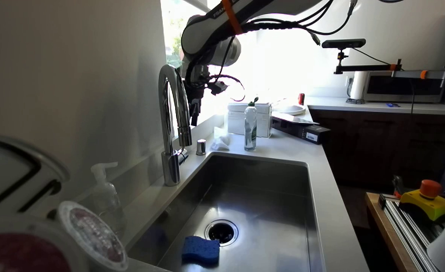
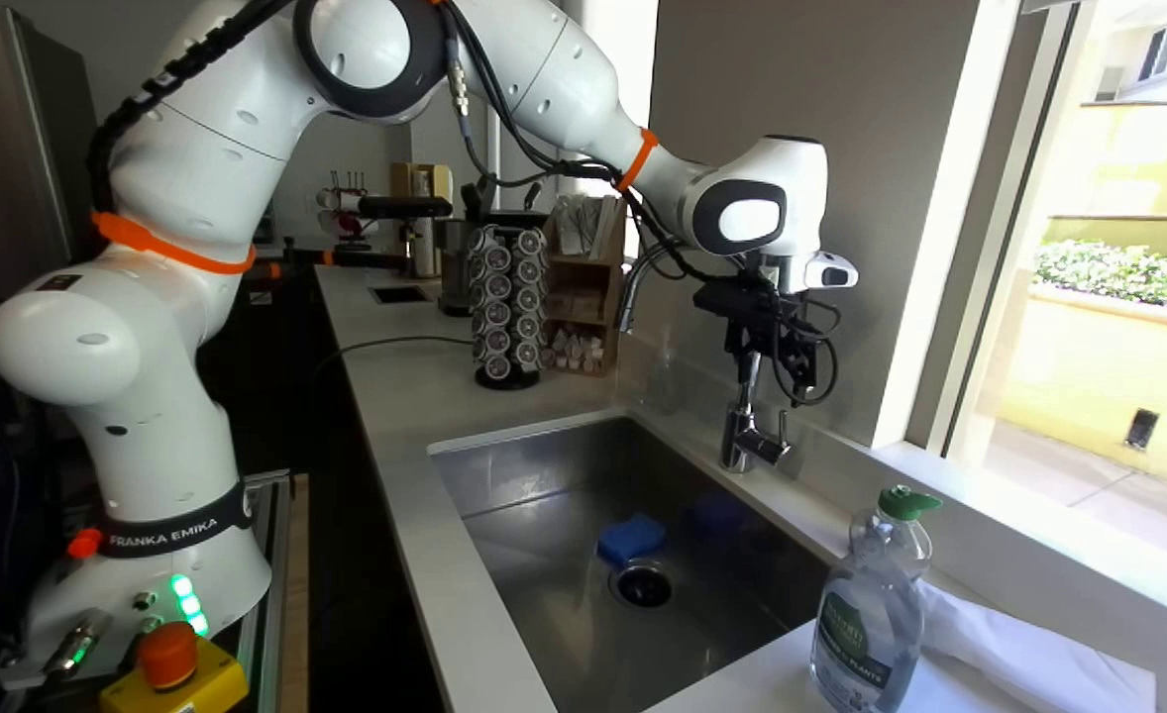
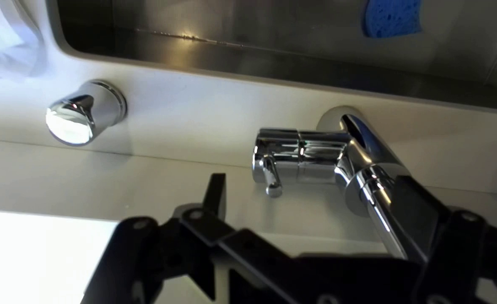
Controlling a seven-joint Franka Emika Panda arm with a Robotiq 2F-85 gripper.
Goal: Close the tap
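The tap is a chrome gooseneck faucet on the counter between sink and wall; its body (image 1: 171, 170) stands upright in both exterior views (image 2: 735, 441). In the wrist view the tap's side cylinder (image 3: 303, 154) points left and carries a thin lever (image 3: 272, 179). The lever also shows in an exterior view (image 2: 783, 426). I see no water stream under the spout. My gripper (image 3: 311, 183) is open and points down above the lever side of the tap. The lever lies between and beyond the fingertips. The right finger overlaps the tap's upright pipe; I cannot tell whether they touch.
A chrome knob (image 1: 201, 147) stands beside the tap. The steel sink (image 1: 258, 156) holds a blue sponge (image 1: 200, 250). A dish soap bottle (image 2: 869, 604) and white cloth (image 2: 1029, 639) are on the counter. A pump bottle (image 1: 107, 192) stands behind the tap, near the wall.
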